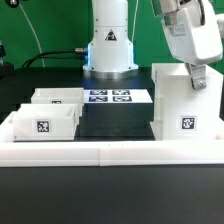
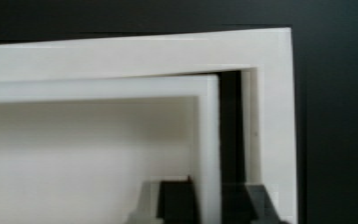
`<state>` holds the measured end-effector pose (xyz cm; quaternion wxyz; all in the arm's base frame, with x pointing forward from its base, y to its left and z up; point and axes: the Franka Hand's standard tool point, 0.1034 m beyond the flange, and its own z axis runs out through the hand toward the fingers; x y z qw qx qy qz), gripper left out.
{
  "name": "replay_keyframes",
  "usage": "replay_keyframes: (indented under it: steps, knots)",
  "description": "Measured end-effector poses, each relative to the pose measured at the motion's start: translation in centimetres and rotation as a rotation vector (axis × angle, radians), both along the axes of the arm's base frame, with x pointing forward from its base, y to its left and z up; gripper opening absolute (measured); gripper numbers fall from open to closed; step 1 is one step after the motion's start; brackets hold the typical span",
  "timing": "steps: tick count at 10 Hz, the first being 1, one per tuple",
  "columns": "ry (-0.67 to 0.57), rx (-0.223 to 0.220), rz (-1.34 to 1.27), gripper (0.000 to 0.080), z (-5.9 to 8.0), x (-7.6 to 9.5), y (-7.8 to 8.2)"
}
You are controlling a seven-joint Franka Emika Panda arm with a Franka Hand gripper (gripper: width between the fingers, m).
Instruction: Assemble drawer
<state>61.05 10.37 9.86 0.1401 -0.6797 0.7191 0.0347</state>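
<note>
the robot's two-finger gripper (image 1: pixel 197 80) sits at the top edge of the tall white plastic open-fronted box shell (image 1: pixel 185 118), which stands upright at the exterior view's right on the black counter (image 1: pixel 112 125), and its dark fingers (image 2: pixel 169 203) straddle one thin shell wall in the wrist view, pressing it. recommended: move the shell slowly and level, since a one-wall hold invites tipping. the small white open-topped front tray (image 1: pixel 45 122) and rear tray (image 1: pixel 60 97) lie close together at the exterior view's left, not yet inserted.

Upright shell (image 1: pixel 185 110); two trays (image 1: pixel 45 122) close together, seemingly empty.
</note>
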Motion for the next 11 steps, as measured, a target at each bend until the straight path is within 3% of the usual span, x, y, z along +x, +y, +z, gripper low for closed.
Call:
replay_keyframes:
  steps: [5, 11]
  knots:
    - [-0.012, 0.006, -0.002, 0.0045, 0.2, 3.5, 0.7]
    - [-0.008, 0.006, 0.000, 0.0047, 0.2, 3.7, 0.7]
